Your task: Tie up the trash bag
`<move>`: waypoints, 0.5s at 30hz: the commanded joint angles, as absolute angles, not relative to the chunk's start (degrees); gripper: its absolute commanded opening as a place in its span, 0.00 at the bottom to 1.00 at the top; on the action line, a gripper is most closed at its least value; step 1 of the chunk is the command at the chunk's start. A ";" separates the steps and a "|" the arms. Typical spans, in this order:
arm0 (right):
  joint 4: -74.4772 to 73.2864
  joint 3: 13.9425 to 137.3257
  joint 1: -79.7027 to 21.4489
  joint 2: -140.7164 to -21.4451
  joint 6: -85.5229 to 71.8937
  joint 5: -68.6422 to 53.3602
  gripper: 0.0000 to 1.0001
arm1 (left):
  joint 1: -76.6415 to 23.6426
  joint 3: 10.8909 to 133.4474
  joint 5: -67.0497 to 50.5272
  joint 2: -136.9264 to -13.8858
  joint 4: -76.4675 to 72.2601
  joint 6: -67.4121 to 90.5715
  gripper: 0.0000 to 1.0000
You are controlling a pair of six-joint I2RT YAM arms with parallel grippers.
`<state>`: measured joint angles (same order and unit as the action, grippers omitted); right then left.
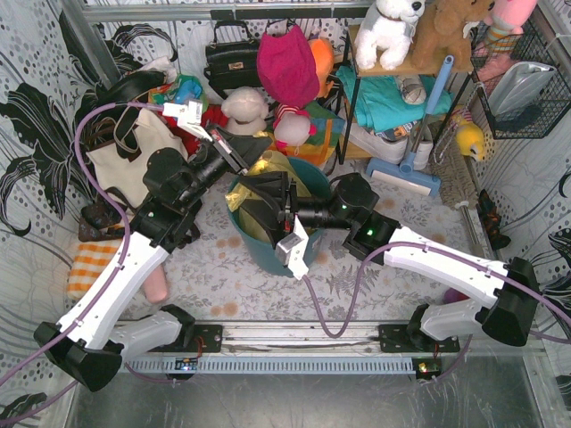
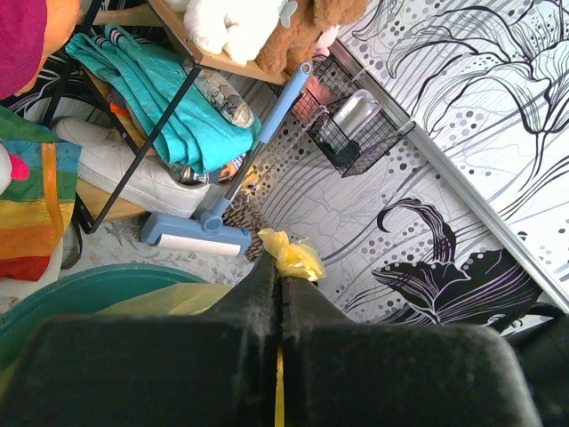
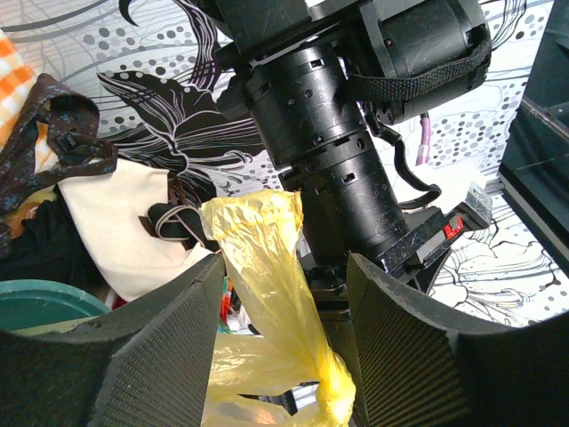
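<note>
Right hand [image 3: 284, 298] around twisted trash bag [image 3: 260, 238]

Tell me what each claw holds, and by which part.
Left claw pinches the bag by its bunched top edge. Right claw stands open around another twisted strand, not gripping it.

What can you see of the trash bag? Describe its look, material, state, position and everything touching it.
The trash bag is thin, translucent yellow-green plastic, crumpled and gathered at the top into twisted strips. Its body sits inside the teal bin. The left pincer is shut on one strip, a small tuft poking past its tips. Another strip rises between the right pincer's open fingers; whether they touch it cannot be told.
</note>
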<state>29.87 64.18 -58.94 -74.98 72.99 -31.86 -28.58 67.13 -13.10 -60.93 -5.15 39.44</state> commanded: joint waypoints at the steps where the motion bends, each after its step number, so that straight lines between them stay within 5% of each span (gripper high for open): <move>1: 34.90 65.33 -59.41 -76.07 75.14 -31.15 0.57 | -28.74 68.27 -13.57 -59.79 -6.66 40.22 0.00; 6: 35.11 66.21 -59.48 -77.67 76.01 -31.77 0.47 | -28.74 67.94 -13.85 -59.55 -7.04 40.74 0.00; 15: 34.88 67.65 -59.83 -79.53 78.46 -30.57 0.45 | -28.73 67.30 -14.31 -59.22 -7.58 41.28 0.00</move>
